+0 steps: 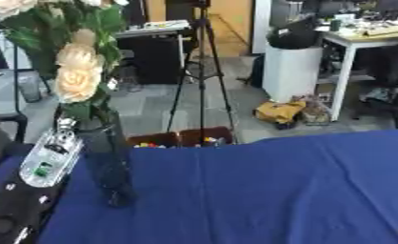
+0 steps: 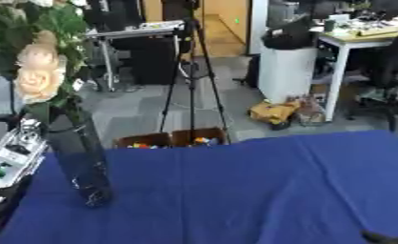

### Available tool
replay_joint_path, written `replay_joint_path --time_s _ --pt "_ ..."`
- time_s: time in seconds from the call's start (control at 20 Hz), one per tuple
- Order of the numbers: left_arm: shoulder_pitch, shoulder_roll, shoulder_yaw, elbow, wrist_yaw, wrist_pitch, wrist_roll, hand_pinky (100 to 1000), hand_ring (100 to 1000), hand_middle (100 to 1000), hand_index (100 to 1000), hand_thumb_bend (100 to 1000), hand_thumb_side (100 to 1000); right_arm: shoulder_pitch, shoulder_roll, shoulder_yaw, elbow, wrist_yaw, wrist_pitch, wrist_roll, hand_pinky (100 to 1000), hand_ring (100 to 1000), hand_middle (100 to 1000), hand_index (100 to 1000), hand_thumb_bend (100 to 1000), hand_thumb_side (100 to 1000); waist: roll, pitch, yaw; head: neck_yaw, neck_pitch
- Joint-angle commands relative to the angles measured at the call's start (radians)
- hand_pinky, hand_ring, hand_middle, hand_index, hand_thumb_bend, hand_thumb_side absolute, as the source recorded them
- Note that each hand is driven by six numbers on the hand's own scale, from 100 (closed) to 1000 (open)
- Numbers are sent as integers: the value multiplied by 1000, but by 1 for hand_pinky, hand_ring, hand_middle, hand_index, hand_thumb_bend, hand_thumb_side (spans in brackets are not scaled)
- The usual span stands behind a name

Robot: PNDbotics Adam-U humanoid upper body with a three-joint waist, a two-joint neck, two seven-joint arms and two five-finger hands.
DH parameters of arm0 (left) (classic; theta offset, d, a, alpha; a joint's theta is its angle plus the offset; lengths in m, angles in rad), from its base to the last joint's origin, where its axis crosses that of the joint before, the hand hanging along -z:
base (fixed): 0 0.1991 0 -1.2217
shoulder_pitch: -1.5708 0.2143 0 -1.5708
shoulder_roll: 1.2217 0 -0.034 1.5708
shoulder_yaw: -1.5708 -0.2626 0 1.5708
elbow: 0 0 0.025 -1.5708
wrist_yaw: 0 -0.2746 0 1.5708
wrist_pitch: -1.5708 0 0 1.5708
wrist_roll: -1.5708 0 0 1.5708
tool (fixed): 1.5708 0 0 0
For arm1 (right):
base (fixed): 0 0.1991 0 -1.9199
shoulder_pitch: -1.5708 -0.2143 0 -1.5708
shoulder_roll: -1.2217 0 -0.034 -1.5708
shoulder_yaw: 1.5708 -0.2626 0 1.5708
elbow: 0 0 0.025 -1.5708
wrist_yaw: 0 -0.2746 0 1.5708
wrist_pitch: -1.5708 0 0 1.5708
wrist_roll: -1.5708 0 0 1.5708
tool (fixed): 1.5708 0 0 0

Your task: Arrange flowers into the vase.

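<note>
The dark glass vase [image 1: 106, 167] stands near the table's [image 1: 261, 190] left edge, cream roses [image 1: 77, 71] already inside. The left hand [image 1: 51, 157] is beside it; I cannot tell its fingers.

An office or lab: a tripod [image 1: 201, 81], white desk [image 2: 352, 45] and cluttered floor.

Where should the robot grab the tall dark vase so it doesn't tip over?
Probably around the vase's middle, coming from its open right side. It is tall, narrow and upright, with flowers weighing the top, and the left arm crowds its left. A low or top grip might tip it.
</note>
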Motion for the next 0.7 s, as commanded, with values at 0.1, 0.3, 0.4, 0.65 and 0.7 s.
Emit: replay_joint_path --time_s 0.1,0.3,0.4,0.65,0.7 --pt "5 17 1 -1 -50 0 20 510 532 528 672 666 747 -7 -14 -7 -7 5 -2 1 907 944 521 769 257 544 -6 3 2 2 3" --pt "6 18 2 -11 -90 3 24 520 542 539 678 684 744 -7 -14 -7 -7 4 -2 2 907 944 521 769 257 544 -6 2 3 2 2" --pt "6 18 4 -13 -96 5 23 520 542 539 678 684 744 -7 -14 -7 -6 4 -2 2 907 944 521 769 257 544 -6 2 4 2 2" --pt "6 17 5 -14 -100 6 22 520 542 539 678 684 744 -7 -14 -7 -6 4 -2 2 907 944 521 769 257 544 -6 2 4 2 2" --pt "6 17 5 -14 -100 6 21 520 542 539 678 684 744 -7 -13 -7 -6 4 -2 2 907 944 521 769 257 544 -6 2 4 2 2"
